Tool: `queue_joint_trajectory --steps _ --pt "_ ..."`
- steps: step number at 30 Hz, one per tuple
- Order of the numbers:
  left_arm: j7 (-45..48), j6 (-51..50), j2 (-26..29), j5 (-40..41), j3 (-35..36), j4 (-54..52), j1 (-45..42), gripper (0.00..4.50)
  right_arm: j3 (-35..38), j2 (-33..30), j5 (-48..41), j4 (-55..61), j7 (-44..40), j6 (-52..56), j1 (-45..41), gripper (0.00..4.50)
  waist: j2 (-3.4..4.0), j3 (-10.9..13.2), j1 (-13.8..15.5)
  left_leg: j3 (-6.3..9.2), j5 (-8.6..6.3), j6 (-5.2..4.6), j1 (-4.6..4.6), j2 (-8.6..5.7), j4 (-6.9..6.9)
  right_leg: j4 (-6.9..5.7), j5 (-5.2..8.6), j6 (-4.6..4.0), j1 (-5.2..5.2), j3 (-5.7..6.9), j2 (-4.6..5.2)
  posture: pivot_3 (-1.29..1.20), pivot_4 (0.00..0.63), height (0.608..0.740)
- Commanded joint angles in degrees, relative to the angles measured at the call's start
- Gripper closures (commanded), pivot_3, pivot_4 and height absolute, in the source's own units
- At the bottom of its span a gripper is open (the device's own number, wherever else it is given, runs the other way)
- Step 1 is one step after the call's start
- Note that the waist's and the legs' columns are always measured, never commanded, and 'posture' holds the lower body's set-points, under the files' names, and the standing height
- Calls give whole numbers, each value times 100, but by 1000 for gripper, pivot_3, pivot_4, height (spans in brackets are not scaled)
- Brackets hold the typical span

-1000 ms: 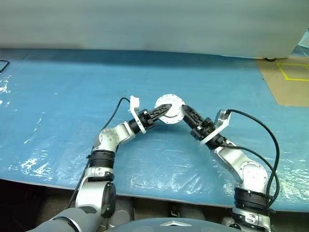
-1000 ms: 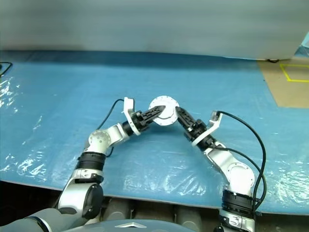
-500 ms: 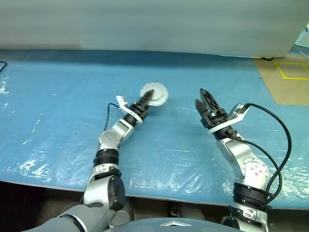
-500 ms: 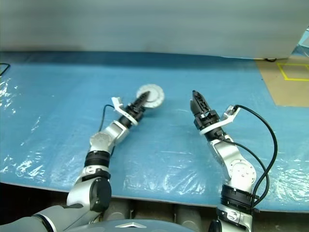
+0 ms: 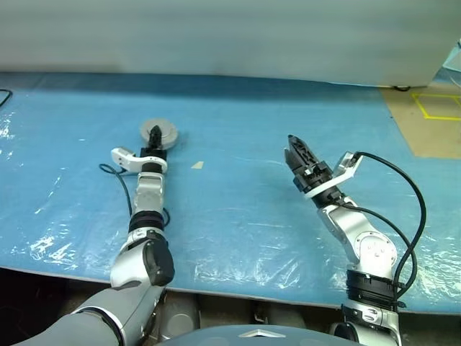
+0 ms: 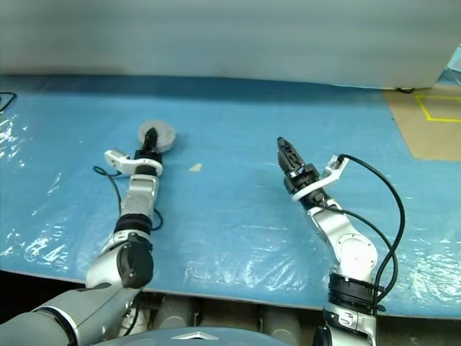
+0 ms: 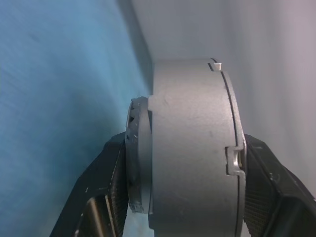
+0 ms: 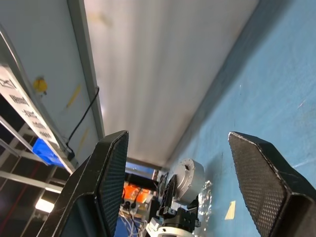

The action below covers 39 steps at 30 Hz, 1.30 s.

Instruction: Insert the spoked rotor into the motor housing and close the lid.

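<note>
The left gripper (image 5: pixel 154 137) is clamped on the motor housing (image 5: pixel 159 132), a squat grey metal cylinder that it holds by its two flat faces, out over the blue plastic-covered table (image 5: pixel 238 194). From the head views the housing sits at the far end of the outstretched left arm, well to the left of the right gripper (image 5: pixel 294 153) and nearer the pale wall (image 5: pixel 230 36) than that gripper is. In the left wrist view the housing (image 7: pixel 195 148) shows edge-on: a wide matte grey band with a fine seam close to one face, a small notch on the rim and a narrower ribbed collar on the other face. One black finger (image 7: pixel 106 197) presses the collar side and the other bears on the opposite face. The seam suggests the lid is seated on the housing, though its face is turned away and cannot be read, and the spoked rotor cannot be made out.

The right gripper is released and empty, its two black fingers (image 8: pixel 111 173) spread apart and raised above the table. Between them, in the right wrist view, the housing (image 8: pixel 190 175) appears far off in the left gripper.

A small pale scrap (image 5: pixel 197 165) lies on the table between the two grippers, closer to the housing.
</note>
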<state>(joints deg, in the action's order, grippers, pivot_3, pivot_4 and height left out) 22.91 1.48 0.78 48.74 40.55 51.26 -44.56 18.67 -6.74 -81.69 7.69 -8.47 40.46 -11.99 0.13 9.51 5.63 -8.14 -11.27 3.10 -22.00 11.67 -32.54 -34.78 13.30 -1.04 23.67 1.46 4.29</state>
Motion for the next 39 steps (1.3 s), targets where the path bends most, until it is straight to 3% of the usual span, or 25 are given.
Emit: queue_joint_trajectory --steps 1,7,13,17,24,26,33,39 --pt "10 525 135 -187 -15 52 -142 1719 -55 -41 48 112 -154 35 28 1131 -4 1 19 2 0 0 -2 0 -2 0 0 0 0 1 0 0 150 740" --pt "-2 752 112 -175 28 160 -60 1719 -83 -104 97 56 -276 141 8 1131 -6 2 11 11 -1 2 13 2 -12 -1 -1 0 -24 6 1 0 150 740" --pt "-608 1441 210 -609 -48 372 73 14 -259 -212 477 -29 -386 238 -35 1103 -7 1 -24 11 -1 2 43 2 -13 -3 -1 -1 -51 1 1 0 150 740" --pt "-1377 2037 440 -1246 -275 643 120 14 -452 -316 815 37 -543 305 62 1103 -6 -1 -78 3 -2 3 59 4 -10 0 -1 0 -73 -6 0 0 150 740" --pt "-2194 2603 847 -2217 -780 759 186 14 -1282 -646 2682 156 -934 -332 30 1103 -8 -2 -86 8 -2 4 70 3 -13 -1 -2 4 -68 -3 0 0 150 740" --pt "-1842 2675 877 -2316 -967 532 219 14 -1410 -689 3265 109 -1013 -720 -69 1103 -10 -1 -42 11 -2 4 61 2 -15 0 -3 6 -66 0 1 0 150 740" --pt "875 2218 803 -2161 -2124 -1228 892 14 -2221 -1119 5075 118 -1786 -1924 -162 1103 -26 3 6 10 -2 4 46 2 -23 1 -6 6 -60 -1 6 0 150 740" --pt "2614 1387 1187 -2184 -3015 -2221 1777 14 -2375 -1334 5614 28 -2375 -2374 -5 1103 -25 4 -81 -6 -2 3 61 9 -11 -2 -6 0 -56 -10 0 0 150 740"
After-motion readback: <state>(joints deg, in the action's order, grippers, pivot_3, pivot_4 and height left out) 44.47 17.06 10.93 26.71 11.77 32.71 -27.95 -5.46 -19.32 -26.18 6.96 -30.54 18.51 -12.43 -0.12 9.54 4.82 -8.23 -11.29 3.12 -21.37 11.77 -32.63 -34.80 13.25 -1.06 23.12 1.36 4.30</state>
